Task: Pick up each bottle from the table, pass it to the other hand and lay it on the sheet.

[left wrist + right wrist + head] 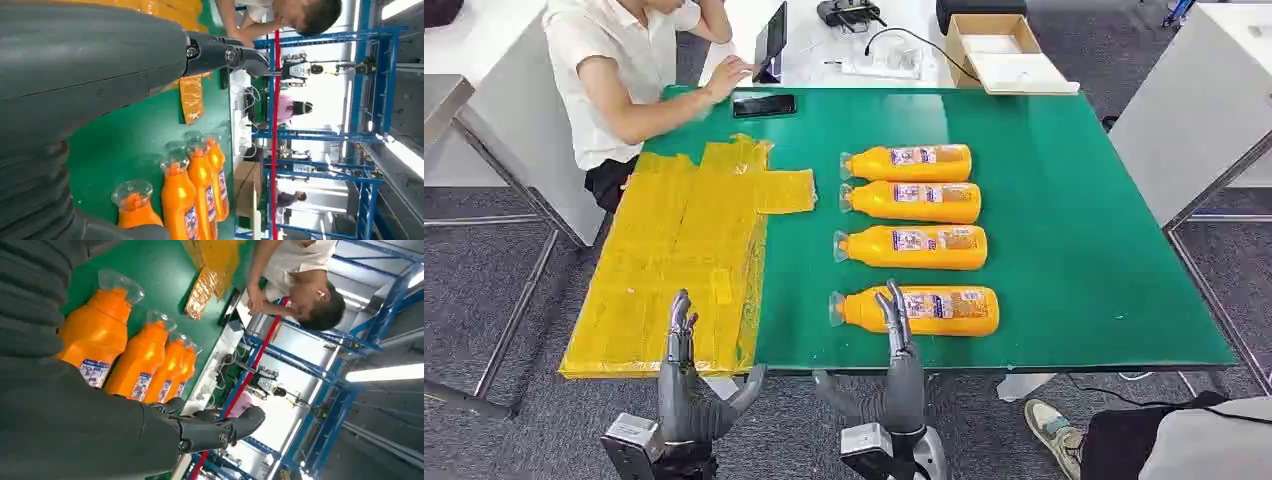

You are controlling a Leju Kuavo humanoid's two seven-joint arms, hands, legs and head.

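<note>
Four orange bottles lie on their sides in a column on the green tabletop, caps pointing toward the yellow sheet that covers the tabletop's left part. None is on the sheet yet, so the task looks to be at its very start. The nearest bottle lies just beyond the right hand, which is raised at the near edge with its fingers apart and straight, holding nothing; in the head view the fingertips overlap this bottle, but whether they touch it cannot be told. The left hand is likewise empty with its fingers spread, poised over the near end of the sheet.

The step in hand appears to be the first pick by the right hand. A good grasp would close around the middle of the bottle's body, near the label, leaving the cap end free for the left hand to take at the handover. The bottle is round and could roll toward its neighbour, so the fingers should come down from above and close evenly from both sides. Lifting straight up would keep clear of the others. A person sits at the far left corner, a phone beside their hand, well apart from the bottles
</note>
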